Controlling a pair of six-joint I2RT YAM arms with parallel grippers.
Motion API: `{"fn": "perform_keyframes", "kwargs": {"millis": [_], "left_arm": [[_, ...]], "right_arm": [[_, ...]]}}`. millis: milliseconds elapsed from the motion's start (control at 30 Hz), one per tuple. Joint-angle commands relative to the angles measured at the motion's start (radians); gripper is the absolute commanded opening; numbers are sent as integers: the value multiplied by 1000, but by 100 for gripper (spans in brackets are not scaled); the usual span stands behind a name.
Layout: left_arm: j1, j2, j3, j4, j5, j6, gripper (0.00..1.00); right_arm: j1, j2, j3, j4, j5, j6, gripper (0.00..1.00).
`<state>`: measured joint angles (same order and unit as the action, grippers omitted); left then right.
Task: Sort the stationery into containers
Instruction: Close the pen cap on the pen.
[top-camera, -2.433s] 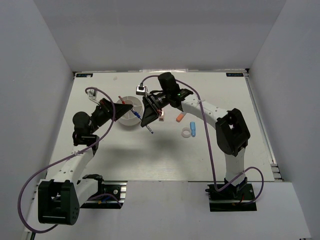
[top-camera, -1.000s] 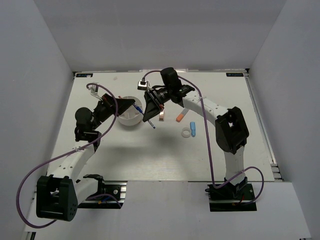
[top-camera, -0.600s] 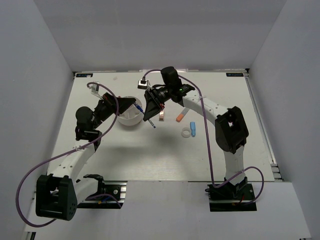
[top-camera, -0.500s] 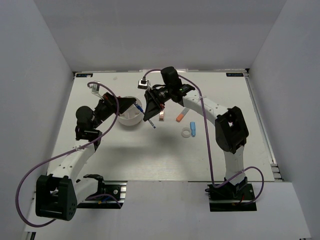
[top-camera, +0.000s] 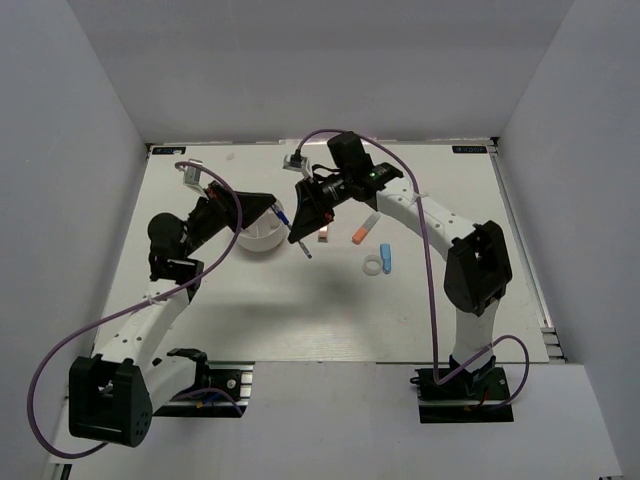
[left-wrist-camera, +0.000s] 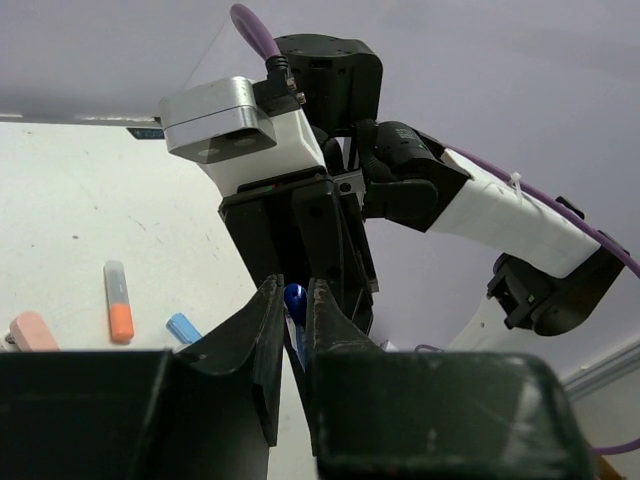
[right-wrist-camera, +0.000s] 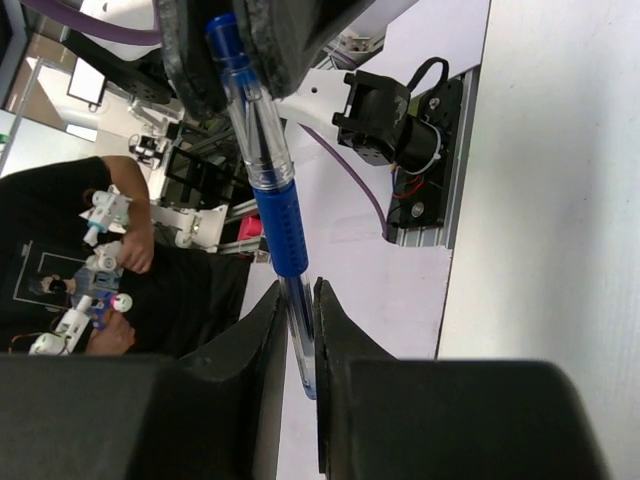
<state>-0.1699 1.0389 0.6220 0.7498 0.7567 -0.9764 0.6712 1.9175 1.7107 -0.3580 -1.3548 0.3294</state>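
While the thin blue pen (right-wrist-camera: 277, 225) is suspended above the table (top-camera: 300, 320), both arms grip it at opposite ends. The right gripper (right-wrist-camera: 296, 305) is clamped on the clear barrel just below the blue grip sleeve, with its two fingers pressed against either side of the shaft. The left gripper (left-wrist-camera: 295, 297) is closed on the pen's other end; in the left wrist view the rounded blue end sits pinched between the fingertips, and in the right wrist view that same end disappears between the dark left fingers. In the top view the pen lies tilted. Its gripped upper end is just beside the right rim of the round white tub (top-camera: 262, 238), and its free tip points toward the near side of the table. The tub stands on the table under the left gripper, which hides much of its interior, so the contents of the compartments cannot be determined. To the right of the pen, resting on the table, are the tan clip (top-camera: 323, 234), the orange-white stick (top-camera: 361, 232), the light-blue eraser (top-camera: 386, 258) and the white ring (top-camera: 372, 266). The ring and the eraser lie just beside each other, and the stick lies near them on the far side.
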Motion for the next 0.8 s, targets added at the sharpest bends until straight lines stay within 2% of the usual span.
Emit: {"fn": "perform_keyframes", "kwargs": {"millis": [0,500,767], "left_arm": [[-83,-45,5,3,323,5,0],[-54,-13,68,-29,257,8,0],[-13,-7,67,-6,233,-53,0]], "right_arm": [[-16,-18,59,48,183,0,0],[-16,-74,-59,56,168,11,0],[-16,-81,-83,57,163,8,0]]}}
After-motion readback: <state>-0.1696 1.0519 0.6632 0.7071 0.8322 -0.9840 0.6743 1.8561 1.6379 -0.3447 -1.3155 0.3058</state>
